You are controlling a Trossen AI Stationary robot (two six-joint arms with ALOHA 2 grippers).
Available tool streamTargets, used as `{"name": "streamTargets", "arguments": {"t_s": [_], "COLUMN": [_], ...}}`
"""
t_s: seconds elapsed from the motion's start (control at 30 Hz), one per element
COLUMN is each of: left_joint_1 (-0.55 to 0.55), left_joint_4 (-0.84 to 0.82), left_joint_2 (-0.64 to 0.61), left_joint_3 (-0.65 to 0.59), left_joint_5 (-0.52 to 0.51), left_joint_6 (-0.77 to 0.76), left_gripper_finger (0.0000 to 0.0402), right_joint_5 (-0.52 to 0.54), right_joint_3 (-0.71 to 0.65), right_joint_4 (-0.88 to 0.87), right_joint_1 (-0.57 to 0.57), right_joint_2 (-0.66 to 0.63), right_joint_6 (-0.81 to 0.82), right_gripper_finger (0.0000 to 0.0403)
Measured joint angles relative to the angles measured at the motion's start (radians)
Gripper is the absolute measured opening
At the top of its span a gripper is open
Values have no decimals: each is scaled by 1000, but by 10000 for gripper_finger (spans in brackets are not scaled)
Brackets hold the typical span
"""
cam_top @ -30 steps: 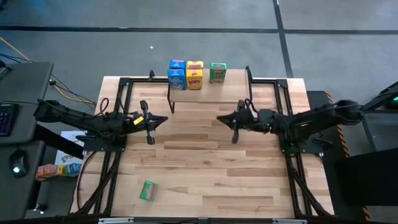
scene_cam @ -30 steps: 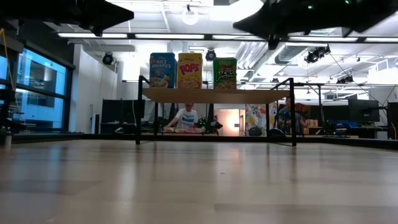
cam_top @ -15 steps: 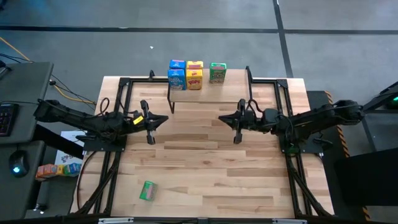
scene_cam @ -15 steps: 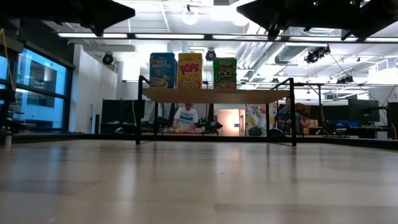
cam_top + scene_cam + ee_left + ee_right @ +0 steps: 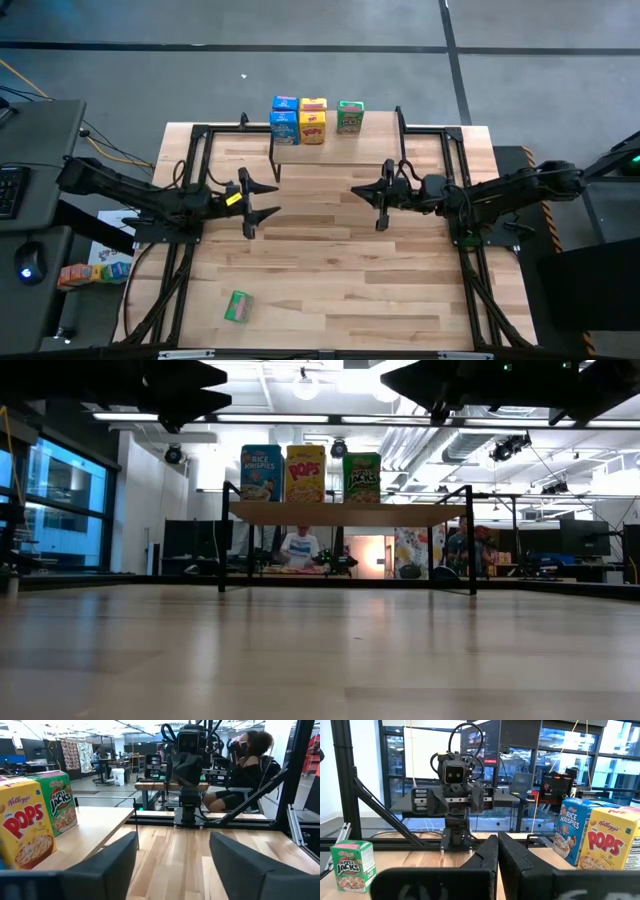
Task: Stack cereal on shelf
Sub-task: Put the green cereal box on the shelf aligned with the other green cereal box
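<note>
Five cereal boxes stand on the shelf [image 5: 335, 148] at the table's far edge: two blue [image 5: 285, 120], two yellow [image 5: 313, 121] and one green [image 5: 350, 117]. Another green box [image 5: 237, 307] stands on the table near its near left corner. My left gripper [image 5: 275, 199] hovers open left of the shelf's near edge, with nothing between its fingers [image 5: 107, 865]. My right gripper [image 5: 354, 190] hovers shut and holds nothing, facing the left one. The yellow [image 5: 25, 830] and green [image 5: 60, 802] boxes show in the left wrist view.
Black frame rails [image 5: 185, 180] run along the table's left and right sides. The shelf's black legs [image 5: 222, 540] stand on the tabletop. Mostly bare wood lies between the grippers and the near edge. People sit in the room beyond the table [image 5: 298, 548].
My left gripper has opened its fingers wide and has edged a little toward the table's right and near side. The boxes have stayed where they were.
</note>
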Motion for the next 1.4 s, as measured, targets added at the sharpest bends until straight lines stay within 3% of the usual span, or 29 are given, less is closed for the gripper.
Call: {"name": "streamTargets", "arguments": {"t_s": [0.17,0.27,0.37,0.53,0.7,1.0,1.17,1.4], "left_joint_1": [-1,-1,-17,-97,-258,-591,-710,-817], "left_joint_4": [-12,-152,-455,-1056,-1418,-1586,-1622,-1618], "left_joint_2": [1,0,6,73,166,348,473,574], "left_joint_3": [55,131,264,551,731,809,809,809], "left_joint_5": [-56,-119,-115,-76,-80,-173,-126,-69], "left_joint_6": [-109,-229,-332,-641,-995,-1530,-1782,-1988], "left_gripper_finger": [266,266,266,266,265,265,264,264], "right_joint_5": [0,0,0,1,1,1,0,0], "right_joint_3": [0,0,0,0,0,0,0,0], "right_joint_4": [0,0,0,0,0,-41,-79,-102], "right_joint_1": [0,0,0,0,0,0,0,0], "right_joint_2": [0,0,0,0,0,0,0,0], "right_joint_6": [0,18,18,-4,-5,0,28,46], "right_gripper_finger": [0,0,0,0,0,0,0,0]}}
